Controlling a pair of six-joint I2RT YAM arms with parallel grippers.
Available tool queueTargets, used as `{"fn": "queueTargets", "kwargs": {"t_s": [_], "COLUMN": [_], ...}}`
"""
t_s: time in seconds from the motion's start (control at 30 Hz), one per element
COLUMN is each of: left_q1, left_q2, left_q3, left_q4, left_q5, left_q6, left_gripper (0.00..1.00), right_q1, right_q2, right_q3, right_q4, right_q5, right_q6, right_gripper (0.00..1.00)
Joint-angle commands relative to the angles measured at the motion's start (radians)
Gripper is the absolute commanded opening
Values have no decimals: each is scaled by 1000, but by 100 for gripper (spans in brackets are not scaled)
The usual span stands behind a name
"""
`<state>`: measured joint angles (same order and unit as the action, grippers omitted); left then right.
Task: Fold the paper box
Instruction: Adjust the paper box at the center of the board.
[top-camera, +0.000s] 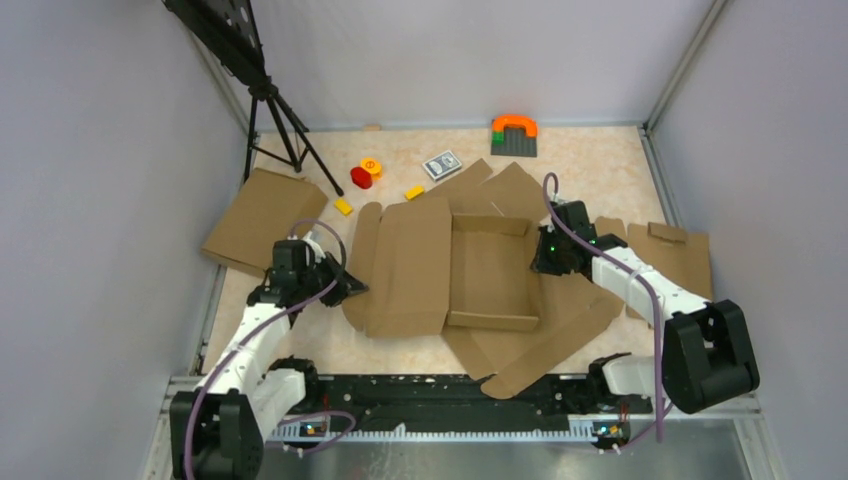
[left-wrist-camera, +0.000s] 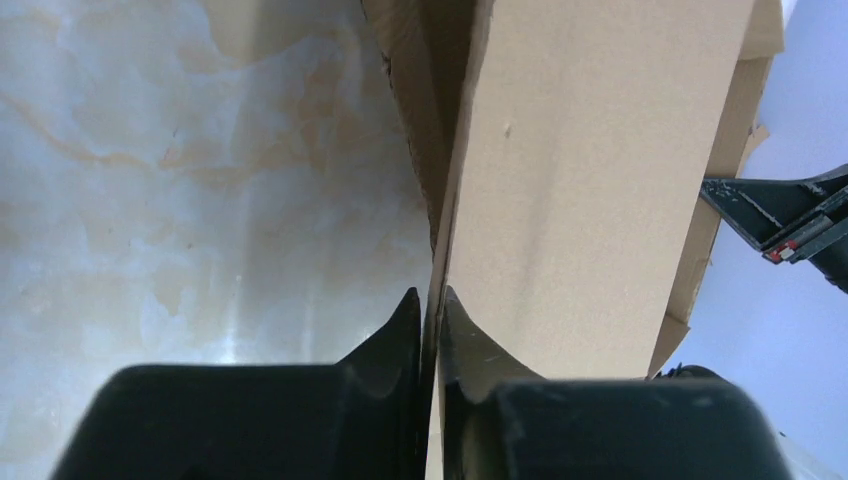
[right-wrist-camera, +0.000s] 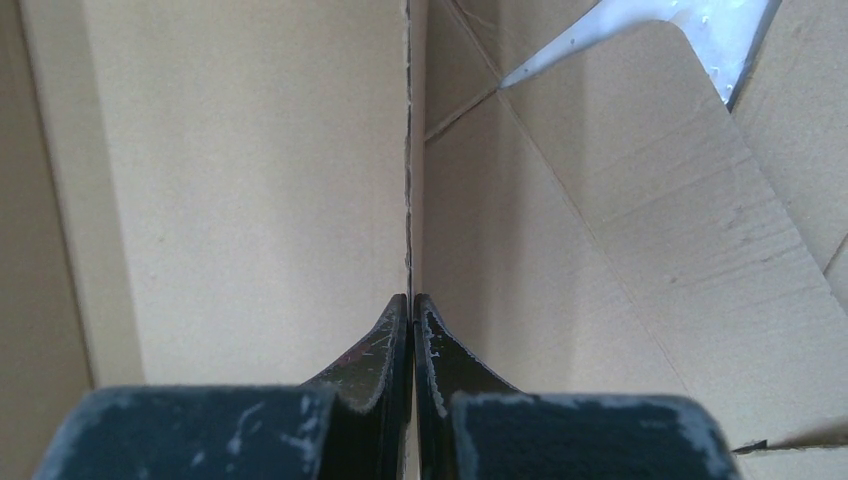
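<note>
A: How were the grippers found?

B: The left gripper (left-wrist-camera: 432, 300) was seen pinched nearly closed on the outer edge of the wide left flap of the paper box (top-camera: 490, 275). The right gripper (right-wrist-camera: 411, 300) was clamped shut on the upright right wall of the same box. The box itself was laid on the table (top-camera: 600, 165) between the two grippers, its tray only partly raised.

A: What could have gone wrong from there?

B: The flap was held by its thin edge only, so it could have been lost from the fingers if swung over quickly. A bend off the crease line could have been forced if the lift was not kept square. If the box was pulled both ways at once, the right wall could have been torn or flattened.

A: And what was counted?

B:
- Two grippers and one paper box.
- Left of the box, one cardboard slab (top-camera: 262, 215).
- Right of the box, one further cardboard piece (top-camera: 685, 262).
- Behind the box, two yellow blocks (top-camera: 343, 207), one red cylinder (top-camera: 361, 179), one orange ring (top-camera: 371, 165), one card pack (top-camera: 441, 164) and one orange-and-green toy (top-camera: 514, 133).
</note>
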<state>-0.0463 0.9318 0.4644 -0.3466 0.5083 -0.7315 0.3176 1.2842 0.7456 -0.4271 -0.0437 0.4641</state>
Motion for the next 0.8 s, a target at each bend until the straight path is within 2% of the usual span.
{"fn": "queueTargets", "kwargs": {"t_s": [0.0, 0.1, 0.17, 0.23, 0.37, 0.63, 0.77], "left_q1": [2, 2, 2, 1, -26, -95, -98], "left_q2": [-33, -88, -94, -73, -6, 44, 62], "left_q3": [56, 95, 141, 184, 221, 226, 297], "left_q4": [-31, -47, -71, -96, -89, -31, -97], "left_q5": [-17, -31, -28, 0, 84, 134, 148], "left_q6": [60, 88, 124, 160, 176, 162, 225], "left_gripper": [5, 2, 0, 0, 0, 0, 0], "right_q1": [-2, -2, 6, 23, 57, 108, 119], "right_q2": [-18, -21, -13, -9, -16, 50, 24], "right_q3": [-5, -7, 0, 9, 12, 39, 48], "right_q4": [41, 37, 26, 15, 29, 48, 41], "right_q5": [-22, -17, -13, 6, 16, -5, -21], "right_q6": [-11, -21, -31, -38, -41, -33, -28], "right_gripper": [0, 4, 13, 17, 18, 19, 21]}}
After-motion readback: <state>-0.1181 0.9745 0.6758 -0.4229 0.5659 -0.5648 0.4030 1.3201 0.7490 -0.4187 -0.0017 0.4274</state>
